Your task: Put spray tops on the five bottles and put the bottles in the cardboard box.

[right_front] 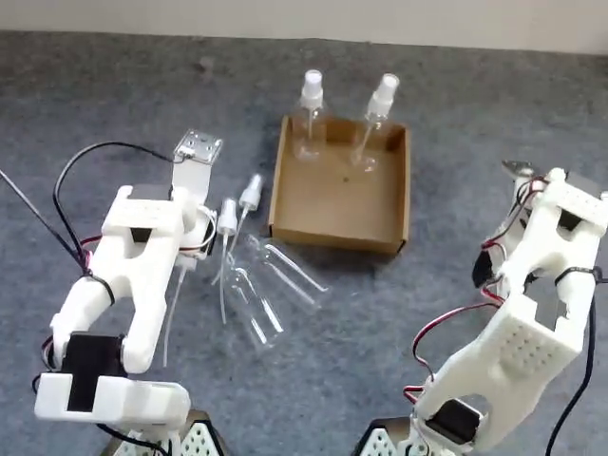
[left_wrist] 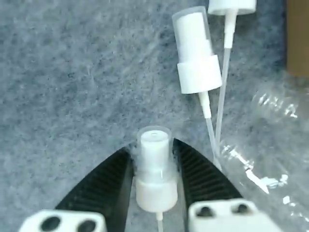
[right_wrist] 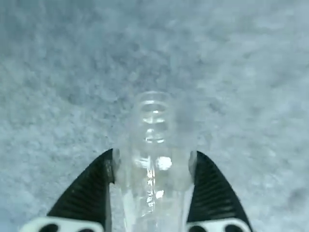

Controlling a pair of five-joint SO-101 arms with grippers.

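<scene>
Left tool: I've got my left tool [left_wrist: 153, 147] clamped on one white plastic spray top [left_wrist: 155, 174], with the ribbed black fingers [left_wrist: 113, 181] pinching it from both sides.
Loose tops: I count two more white spray tops [right_front: 228, 217] [right_front: 252, 190] lying side by side on the fuzzy grey desk [right_front: 114, 85]. They sit just right of that tool, each with a clear cap and a thin dip tube.
Lying bottles: two clear plastic bottles [right_front: 255, 306] [right_front: 290, 269] lie flat and uncapped near the box's front-left corner.
Box: there's one shallow, open brown cardboard box [right_front: 332, 233] at centre.
Capped bottles: two clear bottles [right_front: 310, 119] [right_front: 373, 123] with white spray tops fitted stand inside by the far wall, and the right one leans.
Right tool: my right tool [right_wrist: 152, 157] is well right of the box and grips one clear bottle [right_wrist: 153, 125]. Its fingers sit on either side below the open threaded neck, over grey desk.
</scene>
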